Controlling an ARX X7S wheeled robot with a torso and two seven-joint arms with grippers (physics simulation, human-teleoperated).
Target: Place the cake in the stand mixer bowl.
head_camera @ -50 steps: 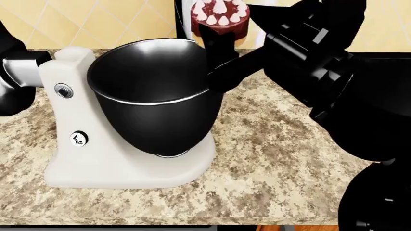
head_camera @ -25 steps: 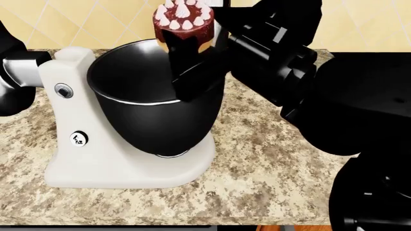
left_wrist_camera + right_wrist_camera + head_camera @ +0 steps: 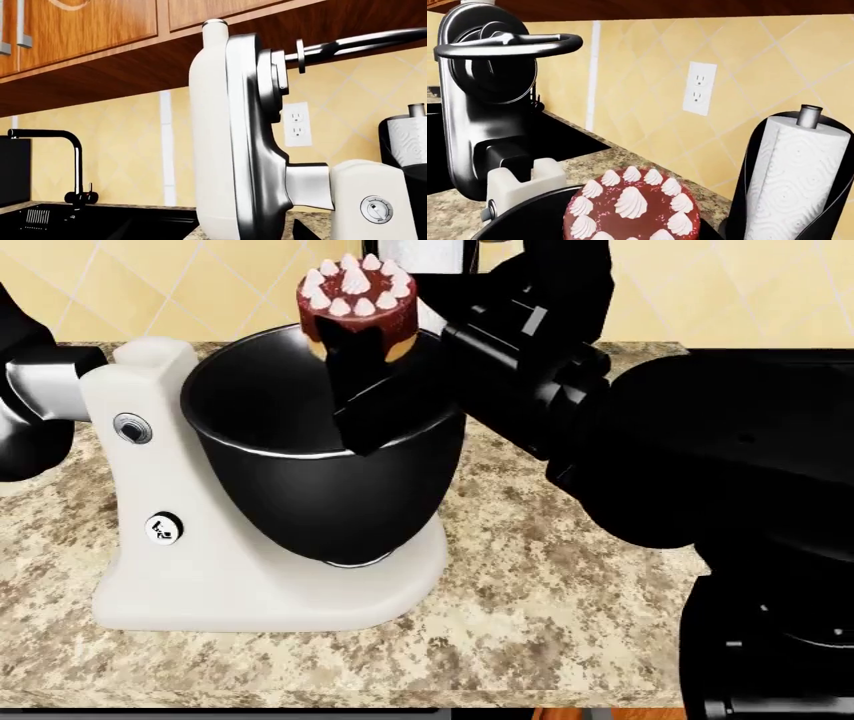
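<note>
change: right gripper [image 3: 358,360] with the cake [image 3: 355,304] has swung left from the far right of the stand mixer bowl [image 3: 320,445] over the last second, cake now above the bowl's far rim
meaning: carry looks nearly done, likely just a bit nearer over the opening, then lower and let go
cake place: in the air, over far edge of bowl, not inside yet
cake pose: upright, dollops up, tan base down; round, so no real long axis, short axis vertical
right gripper: pinching the cake from below, fingers dark against the base
left gripper: near the mixer, only fingertips seen in its wrist view
bowl: seated on white mixer [image 3: 147,540] on counter [image 3: 561,570], opening up, looks empty
nearby: paper towel roll [image 3: 790,175] just behind on the right
</note>
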